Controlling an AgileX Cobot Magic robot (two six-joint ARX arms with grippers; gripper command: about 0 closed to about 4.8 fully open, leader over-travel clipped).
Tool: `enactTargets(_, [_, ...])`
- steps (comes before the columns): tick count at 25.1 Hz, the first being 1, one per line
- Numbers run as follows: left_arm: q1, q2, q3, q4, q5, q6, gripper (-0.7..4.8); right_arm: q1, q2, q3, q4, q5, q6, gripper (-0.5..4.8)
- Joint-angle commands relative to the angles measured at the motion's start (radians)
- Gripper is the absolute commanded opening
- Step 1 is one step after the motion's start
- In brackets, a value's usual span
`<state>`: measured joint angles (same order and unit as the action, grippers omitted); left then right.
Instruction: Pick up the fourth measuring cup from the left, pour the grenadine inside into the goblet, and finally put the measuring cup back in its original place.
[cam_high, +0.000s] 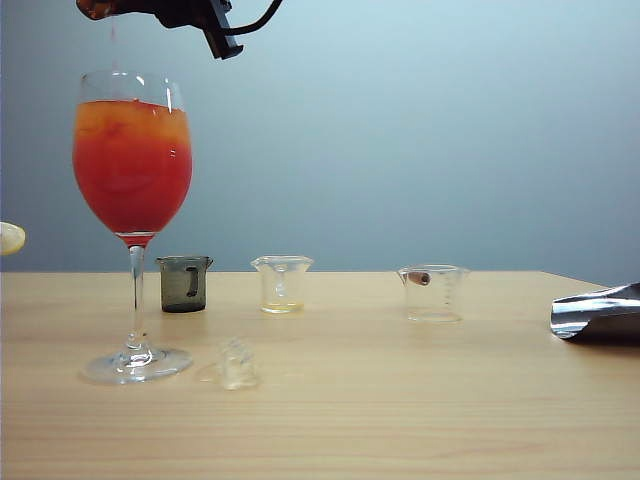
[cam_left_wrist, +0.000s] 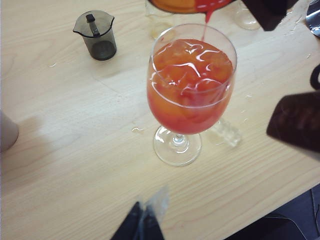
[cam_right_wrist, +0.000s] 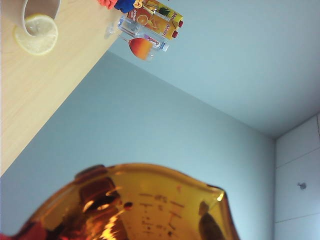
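Observation:
The goblet (cam_high: 132, 165) stands at the table's left, its bowl nearly full of orange-red drink with ice (cam_left_wrist: 190, 75). High above its rim my right gripper (cam_high: 135, 8) is shut on the fourth measuring cup (cam_high: 95, 8), which is tipped over. A thin stream of grenadine (cam_left_wrist: 204, 27) runs from the cup's rim (cam_left_wrist: 192, 5) into the goblet. The right wrist view shows the red-brown see-through cup (cam_right_wrist: 150, 210) filling the space between the right gripper's (cam_right_wrist: 150, 222) jaws. My left gripper (cam_left_wrist: 143, 220) hangs near the table's front edge, short of the goblet's foot (cam_left_wrist: 177, 145), with its dark fingers together.
Behind the goblet a smoky grey cup (cam_high: 184, 283), a clear cup (cam_high: 281, 283) with a little yellowish liquid and another clear cup (cam_high: 433, 292) stand in a row. A small clear lump (cam_high: 237, 363) lies beside the foot. A lemon slice (cam_high: 10, 238) is far left, a shiny foil thing (cam_high: 597, 312) far right.

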<state>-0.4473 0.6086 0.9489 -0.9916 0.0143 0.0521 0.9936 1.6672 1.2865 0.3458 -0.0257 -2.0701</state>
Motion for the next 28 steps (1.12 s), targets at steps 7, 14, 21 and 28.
enactTargets(7, [0.0,0.0,0.005,0.005,-0.003,0.0,-0.04,-0.006,-0.008,0.006,0.01,-0.042,-0.003,1.66])
enactTargets(14, [0.0,0.0,0.005,0.005,-0.003,0.0,-0.04,-0.019,-0.008,0.006,-0.008,-0.047,-0.003,1.66])
enactTargets(21, [0.0,0.0,0.005,0.005,-0.003,0.0,-0.04,-0.018,-0.009,0.006,0.045,-0.027,0.411,1.66])
enactTargets(28, [0.0,0.0,0.005,0.005,-0.003,0.0,-0.04,-0.01,-0.009,0.006,0.07,0.012,0.991,1.66])
